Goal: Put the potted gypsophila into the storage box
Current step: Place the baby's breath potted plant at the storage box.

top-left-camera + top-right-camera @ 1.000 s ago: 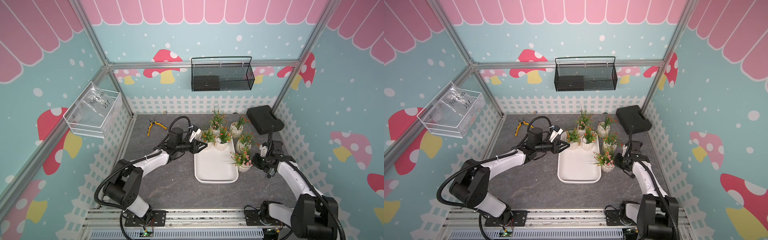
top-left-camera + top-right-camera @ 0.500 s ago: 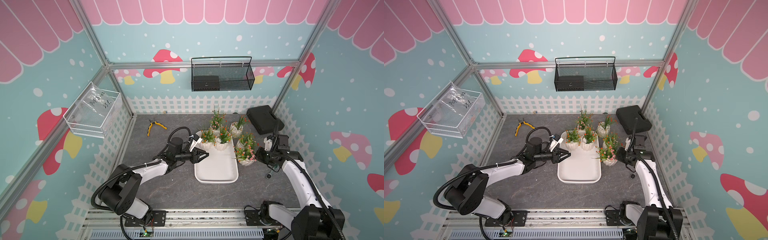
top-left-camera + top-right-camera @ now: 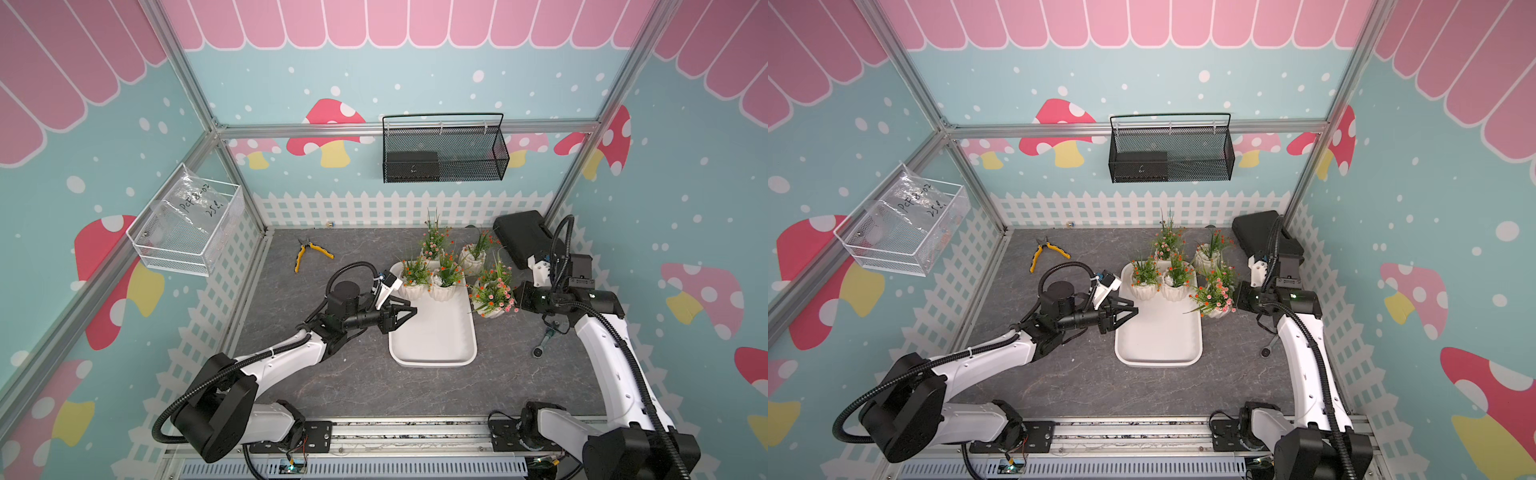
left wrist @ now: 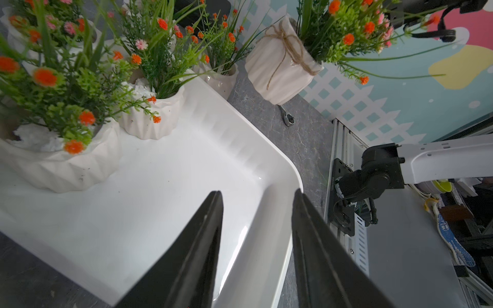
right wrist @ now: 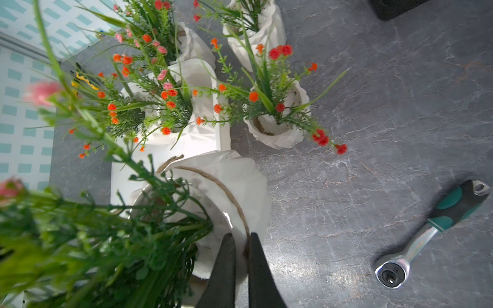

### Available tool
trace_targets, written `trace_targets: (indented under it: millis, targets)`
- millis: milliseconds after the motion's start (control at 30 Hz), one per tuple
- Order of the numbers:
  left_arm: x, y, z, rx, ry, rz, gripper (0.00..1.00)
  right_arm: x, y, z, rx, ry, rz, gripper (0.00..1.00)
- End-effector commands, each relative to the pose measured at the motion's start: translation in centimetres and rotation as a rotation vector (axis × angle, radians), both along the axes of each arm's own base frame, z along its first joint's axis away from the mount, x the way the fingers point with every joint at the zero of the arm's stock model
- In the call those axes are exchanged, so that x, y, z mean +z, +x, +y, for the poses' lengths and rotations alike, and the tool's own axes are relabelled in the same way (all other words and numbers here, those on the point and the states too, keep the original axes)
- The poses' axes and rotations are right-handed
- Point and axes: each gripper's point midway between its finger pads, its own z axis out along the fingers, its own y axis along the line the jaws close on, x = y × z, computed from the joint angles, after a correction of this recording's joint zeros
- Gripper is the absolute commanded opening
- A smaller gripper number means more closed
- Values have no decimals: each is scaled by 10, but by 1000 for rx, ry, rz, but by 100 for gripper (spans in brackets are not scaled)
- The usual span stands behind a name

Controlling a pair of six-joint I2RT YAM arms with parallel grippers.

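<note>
The storage box [image 3: 432,345] is a shallow white tray in mid-table, seen in both top views [image 3: 1158,345]. Two potted gypsophila [image 3: 411,291] [image 3: 442,291] stand at its far end. My right gripper [image 5: 241,234] is shut on the rim of a twine-tied pot [image 5: 234,186], holding it tilted above the table just right of the tray [image 3: 492,309] [image 4: 280,66]. Three more pots [image 3: 432,249] [image 3: 473,257] [image 3: 496,274] stand on the table behind and to the right. My left gripper [image 4: 257,190] is open and empty over the tray's left rim [image 3: 409,311].
A ratchet wrench [image 3: 544,343] lies on the table below the right arm. A black hard case [image 3: 523,241] sits in the far right corner and yellow pliers [image 3: 309,251] at the far left. A black wire basket [image 3: 444,149] and a white one [image 3: 187,232] hang on the walls.
My right gripper has lifted the twine-tied pot off the table and raised it beside the tray. My left gripper has drawn back from the pots toward the front along the tray's left rim.
</note>
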Motion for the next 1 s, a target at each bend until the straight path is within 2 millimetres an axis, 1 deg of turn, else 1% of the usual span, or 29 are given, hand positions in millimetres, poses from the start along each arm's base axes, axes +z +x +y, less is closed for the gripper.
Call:
trace_targets:
  millis: [0,133,167,267,400,667,767,867,967]
  targets:
    - [-9,-5,9,32,38,25,44,29,3,27,130,34,-84,0]
    - [-12,-12,20,79,53,58,45,28,6,55,207,20,-77,2]
    - [-9,-14,22,82,40,50,45,27,8,62,221,16,-77,3]
    - [-6,-16,24,80,31,50,45,29,14,82,268,32,-97,3]
    - [-14,-23,23,63,10,106,45,24,23,107,313,43,-104,3]
    - [-31,-23,39,151,46,121,45,7,38,147,372,21,-97,3]
    - [-40,-24,44,174,71,129,44,-2,40,164,399,10,-87,3]
    - [-43,-26,48,185,74,122,44,-12,40,182,424,2,-70,3]
    - [-47,-29,50,182,77,122,44,-21,41,194,426,4,-59,2]
